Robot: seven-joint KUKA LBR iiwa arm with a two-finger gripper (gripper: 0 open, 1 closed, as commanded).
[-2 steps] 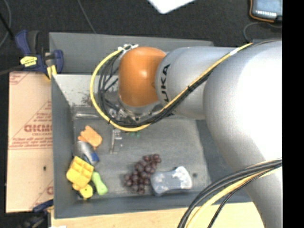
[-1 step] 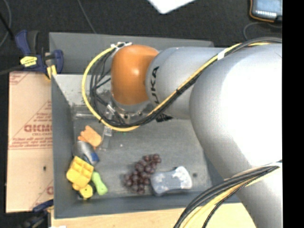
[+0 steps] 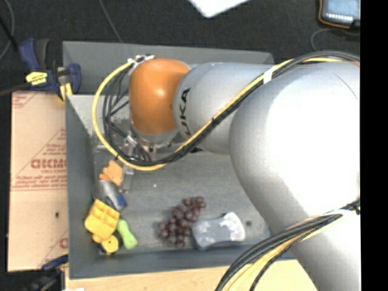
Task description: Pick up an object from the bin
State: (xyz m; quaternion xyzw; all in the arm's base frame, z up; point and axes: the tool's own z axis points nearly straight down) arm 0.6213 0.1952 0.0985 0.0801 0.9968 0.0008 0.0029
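Note:
My gripper (image 3: 132, 145) hangs under the arm's orange cover, over the left part of the bin, with most of it hidden by the cover and cables. Just below it, near the left wall, lies a small orange thing (image 3: 111, 173). A silver and blue object (image 3: 111, 194) lies a little nearer the front. Whether the gripper touches either one cannot be made out.
A yellow toy (image 3: 100, 219) with a green piece (image 3: 127, 235) lies in the front left corner. A bunch of dark purple grapes (image 3: 180, 220) and a grey-white lump (image 3: 219, 230) lie along the front. The arm covers the bin's right and back.

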